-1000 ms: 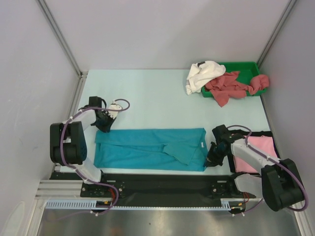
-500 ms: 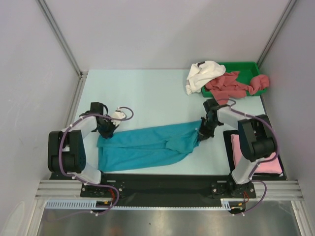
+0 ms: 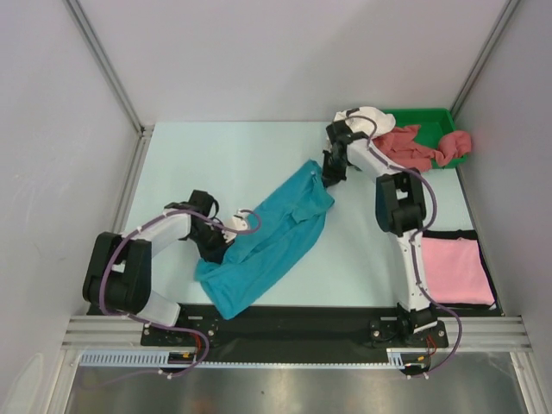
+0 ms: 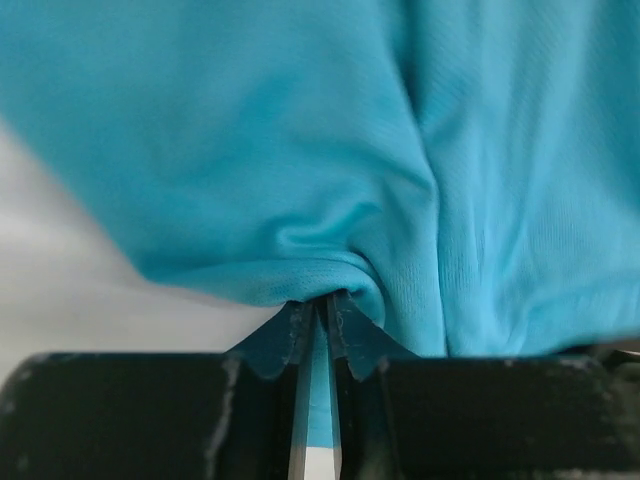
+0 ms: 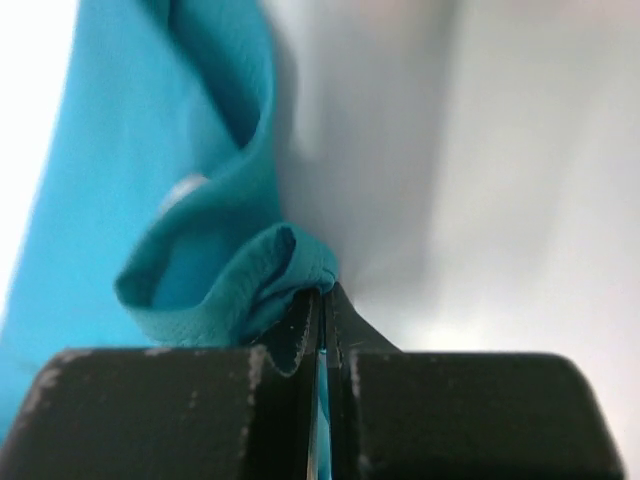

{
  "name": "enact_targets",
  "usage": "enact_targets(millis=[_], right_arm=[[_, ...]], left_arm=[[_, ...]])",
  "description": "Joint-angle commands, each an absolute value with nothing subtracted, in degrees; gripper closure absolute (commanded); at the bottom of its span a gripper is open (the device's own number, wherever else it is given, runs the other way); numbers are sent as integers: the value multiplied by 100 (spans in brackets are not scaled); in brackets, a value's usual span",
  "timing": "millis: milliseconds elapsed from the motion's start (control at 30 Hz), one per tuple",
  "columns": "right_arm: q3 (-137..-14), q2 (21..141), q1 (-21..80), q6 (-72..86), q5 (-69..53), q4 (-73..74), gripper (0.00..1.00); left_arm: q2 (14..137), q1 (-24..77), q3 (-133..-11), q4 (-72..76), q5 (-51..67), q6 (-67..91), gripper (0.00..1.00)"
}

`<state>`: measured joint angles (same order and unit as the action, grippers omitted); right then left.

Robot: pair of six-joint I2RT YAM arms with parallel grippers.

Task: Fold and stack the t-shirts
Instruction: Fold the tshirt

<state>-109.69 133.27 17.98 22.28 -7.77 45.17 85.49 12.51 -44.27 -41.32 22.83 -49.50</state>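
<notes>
Green tray (image 3: 431, 112): we find dusty-red t-shirts (image 3: 405, 151) inside, spilling over its rim.
Teal-blue t-shirt (image 3: 267, 241): long axis runs diagonally, stretched between both grippers.
Left gripper (image 3: 213, 246): fingers clamped on its near end.
Right gripper (image 3: 330, 175): fingers clamped on its far corner.

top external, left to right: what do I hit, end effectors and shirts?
left end effector → teal t-shirt → right end effector → dusty-red t-shirts

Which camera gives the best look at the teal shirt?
Top external: the whole teal shirt stretches diagonally between the left end effector and right end effector. Wrist views show only pinched folds.
</notes>
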Motion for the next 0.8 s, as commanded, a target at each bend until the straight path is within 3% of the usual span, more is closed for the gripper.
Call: enact_targets(millis=[0, 133, 300, 533, 767], right_arm=[[-12731, 14499, 1916, 1943, -44, 5243, 100], [-14868, 15705, 1969, 1828, 184, 6099, 100], [-14266, 15487, 1863, 1855, 605, 5311, 100], [-14986, 15488, 1863, 1495, 1292, 5020, 98], [-14801, 15381, 1925, 1266, 1169, 4728, 61]], left_arm=[[8859, 1730, -4043, -4843, 3190, -4799, 85], [8991, 2328, -4095, -4773, 3393, -4685, 85], [9044, 2706, -4402, -4808, 3700, -4685, 81], [9299, 3410, -4693, -4412, 3911, -4184, 76], [9089, 3332, -4755, -4517, 3657, -4025, 53]])
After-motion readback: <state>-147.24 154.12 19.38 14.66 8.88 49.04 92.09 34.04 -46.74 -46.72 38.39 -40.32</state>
